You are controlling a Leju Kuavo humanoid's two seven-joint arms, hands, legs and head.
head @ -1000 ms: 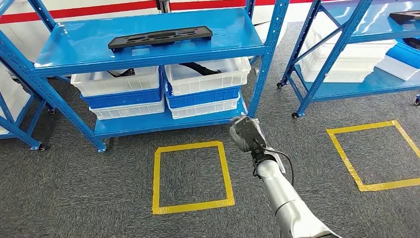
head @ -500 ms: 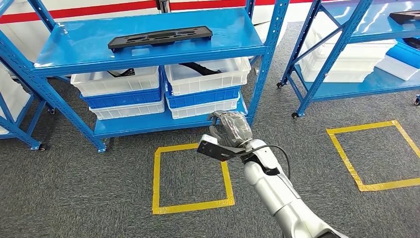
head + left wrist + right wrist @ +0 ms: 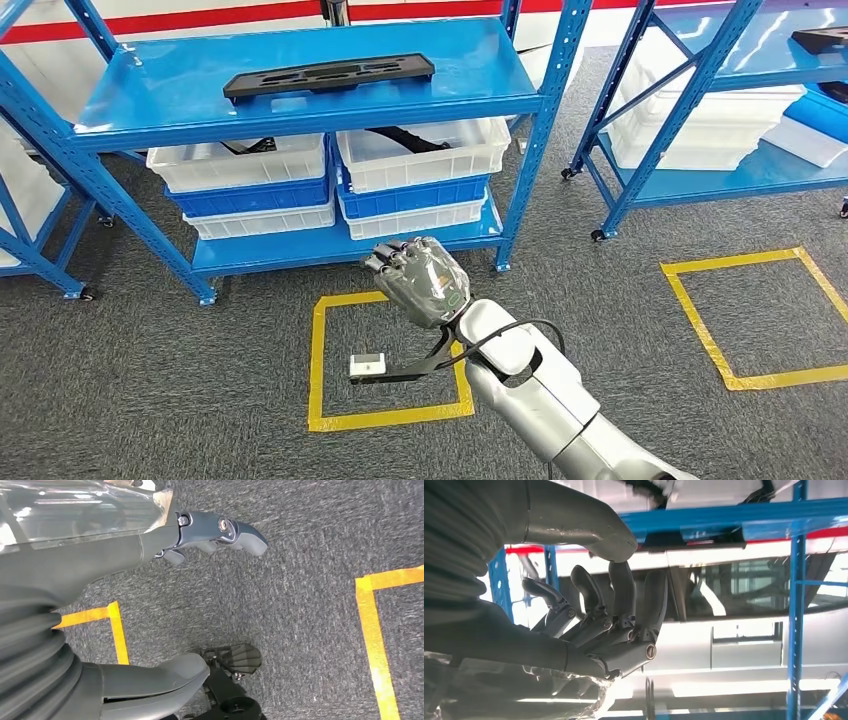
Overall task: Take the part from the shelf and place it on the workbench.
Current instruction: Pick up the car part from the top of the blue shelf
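Your biggest landmark is the blue shelf [image 3: 300, 90] straight ahead, standing on grey carpet [image 3: 150, 390]. A second blue shelf [image 3: 720, 100] stands to its right, holding white bins and a dark piece at its top corner. Under the main shelf's top board sit stacked white and blue bins [image 3: 330, 180], two stacks side by side, with dark pieces lying in the upper white ones. On the floor in front of the shelf you have a yellow tape square [image 3: 322, 380], and another yellow square [image 3: 700, 320] lies further right, before the second shelf.

Your right hand [image 3: 420, 278] is raised in front of the shelf's lower level, above the near tape square, back of the hand facing you; the wrist camera shows its fingers [image 3: 624, 605] curled but apart, holding nothing. Your left hand [image 3: 150, 545] hangs over the carpet with nothing in it, fingers bent and apart from the thumb.

The part [image 3: 328, 77], a long flat black piece, lies untouched on the shelf's top board, well above and away from both hands.
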